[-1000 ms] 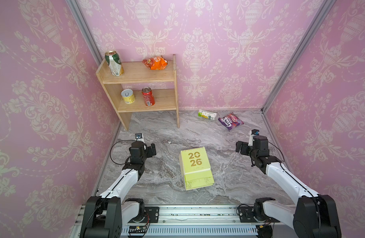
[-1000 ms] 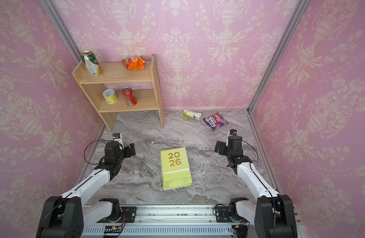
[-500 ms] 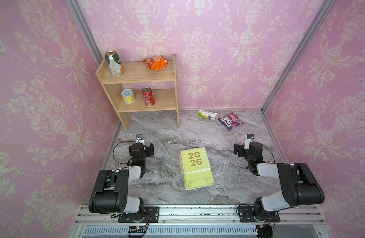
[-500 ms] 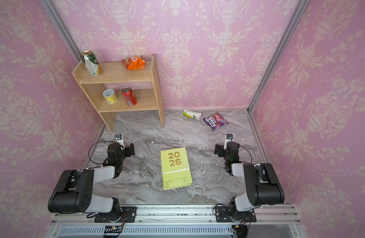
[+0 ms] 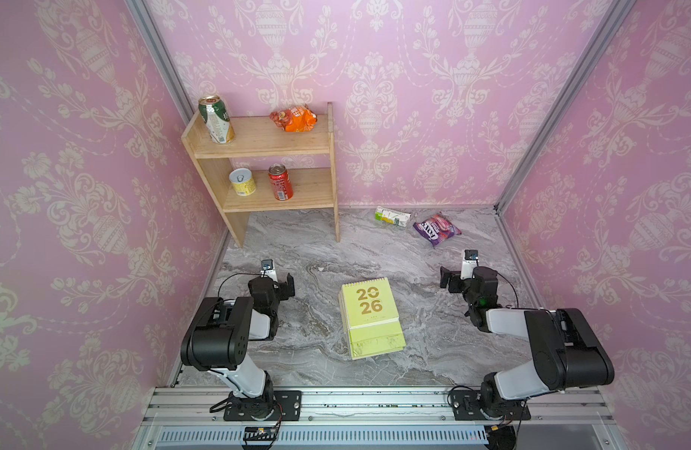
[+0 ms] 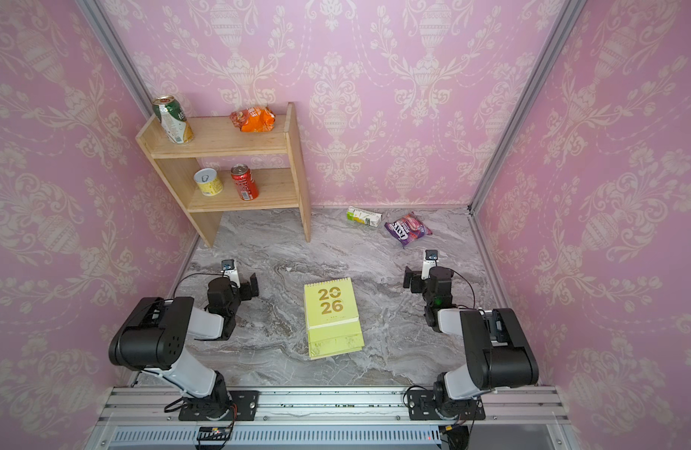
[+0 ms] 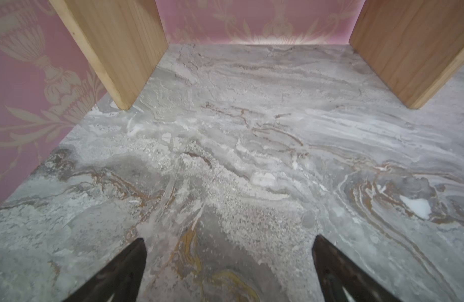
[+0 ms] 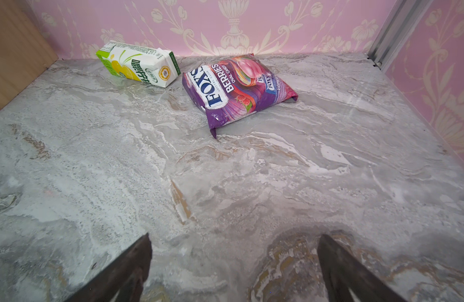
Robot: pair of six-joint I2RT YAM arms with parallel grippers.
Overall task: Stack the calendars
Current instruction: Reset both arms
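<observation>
Lying stacked on the table, yellow-green cover uppermost, your calendars look light, stiffish and slick, prone to sliding. Pinch a side edge, clear of the spiral. Left pincer and right pincer gape empty either side, well apart from them.

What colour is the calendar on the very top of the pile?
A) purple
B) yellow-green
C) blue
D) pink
B: the calendar lying on top has a yellow-green cover with a gold 2026 on it, as both top views show.
</observation>
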